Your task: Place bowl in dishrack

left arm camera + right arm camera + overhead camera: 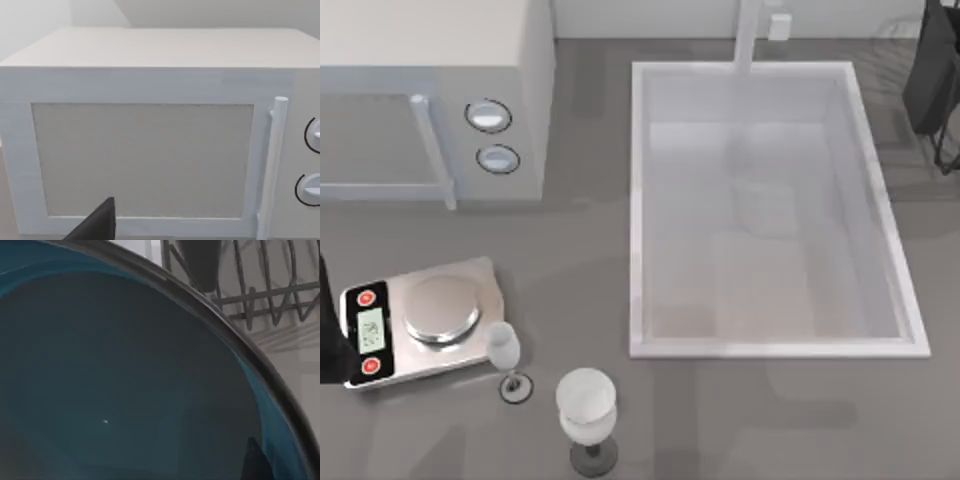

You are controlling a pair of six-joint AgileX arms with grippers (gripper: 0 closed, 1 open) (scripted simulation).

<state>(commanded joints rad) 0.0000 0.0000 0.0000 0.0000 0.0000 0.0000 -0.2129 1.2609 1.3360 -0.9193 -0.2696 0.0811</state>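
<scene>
Bowl (125,380): large, round, glossy teal-blue inside, thin dark rim; seen close up from the right wrist, interior facing the camera.
Dishrack (260,295): thin dark grey wires, just beyond the bowl's rim; faint at the table's far right (900,60).

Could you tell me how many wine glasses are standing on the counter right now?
2. A smaller wine glass stands just right of the scale; a larger wine glass stands at the front edge, right of the smaller.

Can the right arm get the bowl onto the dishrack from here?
Probably yes. In the right wrist view the bowl sits close under the camera with the dishrack wires just beyond its rim, nothing between. The tool's grip itself isn't visible.
</scene>
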